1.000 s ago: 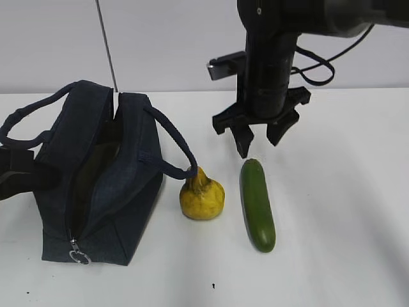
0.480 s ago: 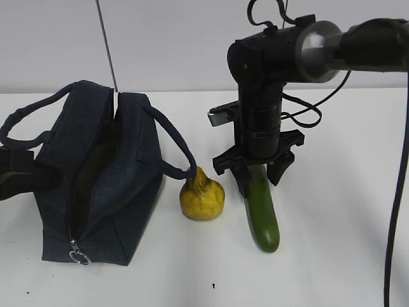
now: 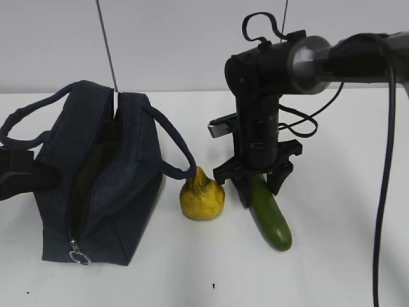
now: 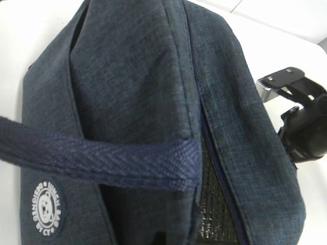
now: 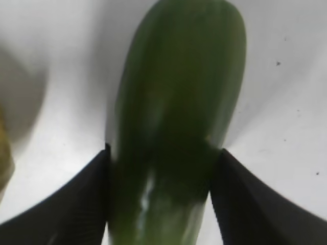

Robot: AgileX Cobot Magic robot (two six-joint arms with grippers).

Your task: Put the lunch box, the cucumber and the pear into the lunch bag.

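The dark navy lunch bag (image 3: 121, 185) stands unzipped on the left of the white table. My left gripper (image 3: 14, 173) is shut on its left side, below the left handle (image 4: 102, 158); its fingers are hidden in the left wrist view. The yellow pear (image 3: 202, 197) sits just right of the bag. The dark green cucumber (image 3: 271, 220) lies on the table beside it. My right gripper (image 3: 259, 194) is down over the cucumber's far end and open, one finger close against each side of the cucumber (image 5: 179, 102). The lunch box is out of view.
The bag's other handle (image 3: 172, 144) arches toward the pear. A metal ring pull (image 3: 79, 257) hangs at the bag's near end. A thin rod (image 3: 107, 48) stands behind the bag. A cable (image 3: 383, 192) hangs at the right.
My right gripper has come down from above the table and now straddles the cucumber. The cucumber's near end has swung to the right. The bag, the pear and the left gripper have stayed still.
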